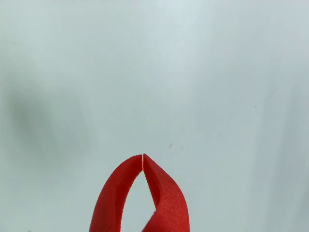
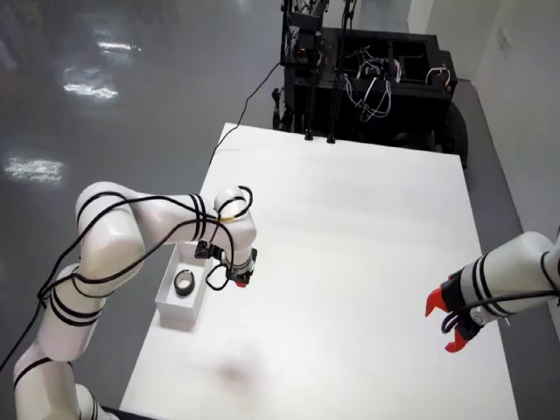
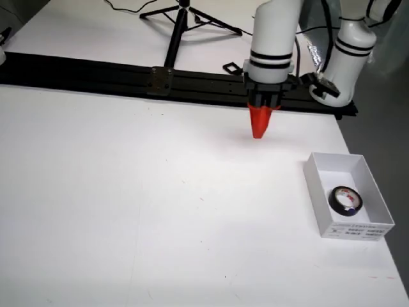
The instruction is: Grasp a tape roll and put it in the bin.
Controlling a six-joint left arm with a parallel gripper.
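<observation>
The red-fingered gripper (image 3: 261, 132) is hanging with jaws pressed together, gripping nothing — the black tape roll (image 3: 346, 200) is lying in the white rectangular bin (image 3: 319, 192).

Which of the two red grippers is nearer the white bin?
The shut gripper on the left in the view from above, beside the bin; the other gripper hangs far to the right.

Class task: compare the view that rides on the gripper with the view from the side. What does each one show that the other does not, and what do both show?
Only the view that rides on the gripper shows the two fingertips meeting with nothing between them. Only the view from the side shows the white bin, the tape roll lying inside it, and a black rail behind. Both show the red gripper over the white table.
</observation>
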